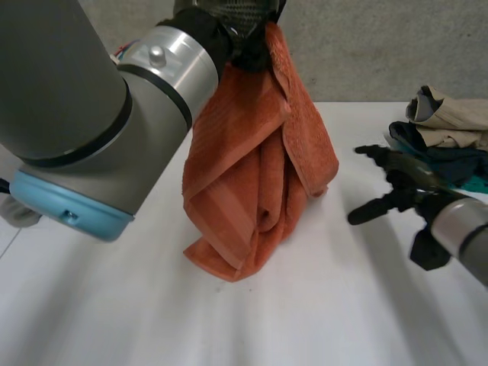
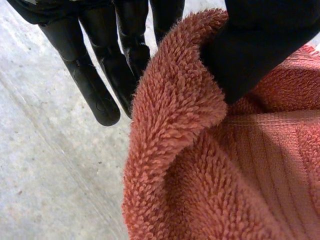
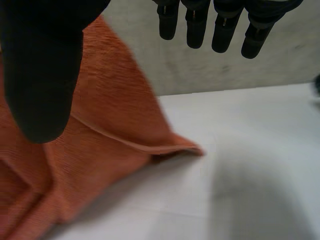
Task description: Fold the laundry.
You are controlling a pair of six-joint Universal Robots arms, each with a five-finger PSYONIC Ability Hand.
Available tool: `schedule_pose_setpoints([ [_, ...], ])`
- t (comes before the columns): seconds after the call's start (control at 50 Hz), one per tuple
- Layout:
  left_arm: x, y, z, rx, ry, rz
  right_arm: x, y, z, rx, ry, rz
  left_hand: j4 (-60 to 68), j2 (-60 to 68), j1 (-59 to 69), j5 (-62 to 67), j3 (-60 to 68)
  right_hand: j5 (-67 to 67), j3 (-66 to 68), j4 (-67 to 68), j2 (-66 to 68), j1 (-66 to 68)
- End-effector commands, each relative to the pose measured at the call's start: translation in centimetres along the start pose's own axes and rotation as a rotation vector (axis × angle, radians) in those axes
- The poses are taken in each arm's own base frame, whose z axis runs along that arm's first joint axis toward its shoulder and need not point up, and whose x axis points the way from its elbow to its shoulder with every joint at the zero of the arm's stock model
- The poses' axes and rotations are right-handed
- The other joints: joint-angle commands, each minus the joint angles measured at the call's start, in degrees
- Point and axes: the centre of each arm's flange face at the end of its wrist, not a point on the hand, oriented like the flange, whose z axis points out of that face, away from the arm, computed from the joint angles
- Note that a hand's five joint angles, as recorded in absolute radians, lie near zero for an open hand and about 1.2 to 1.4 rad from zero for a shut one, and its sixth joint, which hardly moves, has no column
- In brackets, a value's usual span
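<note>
- The left hand [image 1: 242,34] is up at the far middle of the scene. It's pinching the top of the orange towel [image 1: 252,175] between thumb and fingers [image 2: 100,80]. The left wrist view shows the thumb pressed right into the terry at a bunched edge, so it's gripping the towel for sure.
- The towel hangs straight down from that pinch, so its long axis is vertical. The lower end is crumpled in loose folds on the table [image 1: 343,305], roughly mid-scene.
- The right hand [image 1: 400,187] is the free one. It sits to the right of the towel, near it but not touching, holding nothing, with its fingers [image 3: 220,30] spread and relaxed.
- From the right hand, the towel lies to the left. The right wrist view has the cloth off on the thumb side with bare table under the palm.
- My guess is the next move is the right hand reaching left for the flap hanging on the towel's right side, so the two hands can spread it out. It's by far the nearer free hand.
- Far right on the table there's a loose pile of clothes [image 1: 446,126], beige on top of darker stuff, just sitting in a heap well apart from the towel.
</note>
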Motion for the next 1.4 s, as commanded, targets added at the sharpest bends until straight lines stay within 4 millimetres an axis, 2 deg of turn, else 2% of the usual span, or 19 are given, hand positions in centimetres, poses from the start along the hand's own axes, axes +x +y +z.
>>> schedule_pose_setpoints([
  [0.02,1.0,-0.5,-1.6,-0.012,0.025,-0.015,-3.5,3.4,4.9,-0.076,-0.115,0.013,11.3,11.4,14.7,13.4,11.8,-2.5,-2.3,-2.4,-2.4,-3.3],
  [0.08,0.8,-0.9,-2.1,-0.008,0.024,-0.020,-3.6,5.6,7.2,-0.117,-0.102,0.003,11.3,11.4,14.7,13.4,11.8,-2.5,-2.3,-2.4,-2.4,-3.3],
  [0.2,0.4,-1.5,-3.1,-0.012,0.002,-0.020,-3.1,6.8,10.0,-0.080,-0.037,-0.069,11.3,11.4,14.7,13.4,11.8,-2.5,-2.3,-2.4,-2.4,-3.3],
  [0.28,-0.4,-2.5,-3.9,0.001,-0.036,-0.017,-2.9,6.3,11.3,-0.028,-0.022,-0.163,11.3,11.4,14.7,13.4,11.8,27.9,28.1,28.0,28.0,27.2],
  [0.3,-0.5,-2.7,-4.0,0.003,-0.041,-0.017,-3.3,5.7,11.3,0.002,-0.036,-0.203,11.3,11.4,14.7,13.4,11.8,57.0,57.2,57.1,57.1,56.2],
  [0.32,-0.8,-3.0,-4.2,0.007,-0.051,-0.015,-3.5,5.3,11.3,0.020,-0.040,-0.222,11.3,11.4,14.7,13.4,11.8,67.3,67.6,67.5,67.5,66.6],
  [0.46,-2.1,-2.6,-4.8,-0.018,-0.098,0.003,-6.2,-0.8,7.5,0.167,-0.093,-0.475,11.3,11.4,14.7,13.4,11.8,67.5,67.7,67.6,67.6,66.7],
  [0.54,-4.4,-0.6,-4.8,-0.083,-0.162,0.044,-6.5,-3.3,4.5,0.166,-0.077,-0.722,11.3,11.4,14.7,13.4,11.8,67.5,67.7,67.6,67.6,66.7],
  [0.64,-6.4,4.8,-5.3,-0.252,-0.205,0.073,-6.0,-5.8,1.6,0.130,-0.008,-0.974,11.3,11.4,14.7,13.4,11.8,67.5,67.7,67.6,67.6,66.7],
  [0.72,-6.0,9.3,-5.8,-0.371,-0.185,0.059,-5.8,-5.8,1.1,0.093,-0.004,-1.010,11.3,11.4,14.7,13.4,11.8,67.5,67.7,67.6,67.6,66.7],
  [0.8,-4.3,14.2,-5.5,-0.464,-0.141,0.043,-4.7,-2.9,2.3,-0.010,-0.026,-0.995,11.3,11.4,14.7,13.4,11.8,67.5,67.7,67.6,67.6,66.7],
  [0.86,-3.2,17.1,-5.7,-0.523,-0.115,0.037,-3.6,0.8,4.0,-0.134,-0.049,-0.982,11.3,11.4,14.7,13.4,11.8,67.5,67.7,67.6,67.6,66.7],
  [0.92,-2.7,18.5,-5.8,-0.551,-0.102,0.033,-3.5,2.7,4.5,-0.192,-0.060,-0.980,11.3,11.4,14.7,13.4,11.8,67.5,67.7,67.6,67.6,66.7],
  [1.02,-2.5,19.1,-6.1,-0.566,-0.101,0.028,-3.3,3.0,4.3,-0.207,-0.041,-0.949,11.3,11.4,14.7,13.4,11.8,43.3,43.6,43.4,43.5,42.6],
  [1.04,-2.6,19.1,-6.2,-0.567,-0.104,0.028,-3.1,2.7,4.2,-0.204,-0.031,-0.921,11.3,11.4,14.7,13.4,11.8,29.5,29.7,29.6,29.6,28.7],
  [1.08,-2.7,19.3,-6.4,-0.573,-0.107,0.027,-2.6,1.8,4.0,-0.196,-0.010,-0.888,11.3,11.4,14.7,13.4,11.8,22.1,22.4,22.2,22.3,21.4],
  [1.12,-2.7,19.3,-6.6,-0.575,-0.110,0.027,-1.9,0.0,3.3,-0.183,0.031,-0.834,11.3,11.4,14.7,13.4,11.8,19.1,19.3,19.2,19.2,18.4],
  [1.2,-3.1,19.2,-7.1,-0.582,-0.119,0.027,-1.1,-1.2,2.4,-0.211,0.037,-0.774,11.3,11.4,14.7,13.4,11.8,16.5,16.8,16.7,16.7,15.8],
  [1.4,-3.1,19.3,-7.8,-0.570,-0.127,0.026,2.2,0.5,2.0,-0.318,0.056,-0.687,11.3,11.4,14.7,13.4,11.8,14.5,14.8,14.6,14.7,13.8],
])
